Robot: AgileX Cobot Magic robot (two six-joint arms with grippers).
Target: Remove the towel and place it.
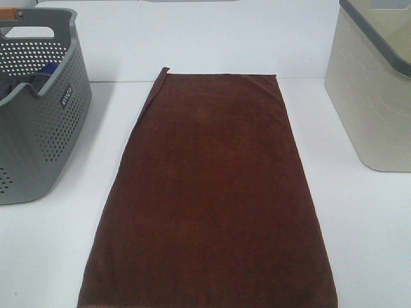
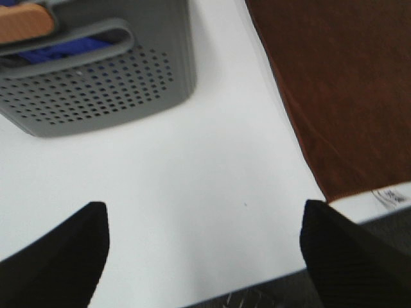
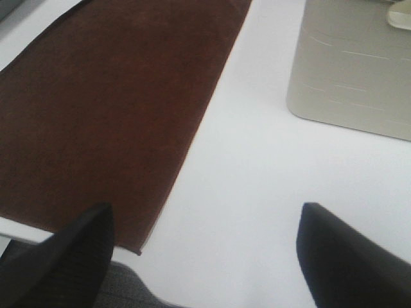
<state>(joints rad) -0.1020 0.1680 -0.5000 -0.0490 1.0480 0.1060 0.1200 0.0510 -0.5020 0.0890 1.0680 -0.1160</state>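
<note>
Towel (image 1: 209, 192) lies spread flat on the white table (image 1: 359, 231), lengthwise from the far middle toward the near edge, dark reddish-brown, smooth, no large wrinkles. Far left corner folded over in a narrow strip along the left hem. Near hem reaches the table's front edge; in the left wrist view a small white label shows at the near corner of the towel (image 2: 340, 96). Grey basket (image 1: 35, 109) stands on the left, perforated walls, clear of the towel with bare table between them; blue cloth (image 1: 48, 69) visible inside it, and an orange-brown bit at its rim. Beige bin (image 1: 372, 102) with a grey rim stands on the right, also apart from the towel. Neither arm shows in the high view. Left gripper (image 2: 205, 256) hangs above bare table between basket (image 2: 96, 83) and towel, jaws spread wide, nothing between them, touching nothing. Right gripper (image 3: 205, 256) likewise spread wide and empty, above the table near the towel's (image 3: 109, 102) near right corner, one dark finger (image 3: 70, 256) over the cloth's edge in view, the other over bare table; it does not touch the cloth. Beige bin (image 3: 353, 70) sits beyond, well off the towel's right hem.
</note>
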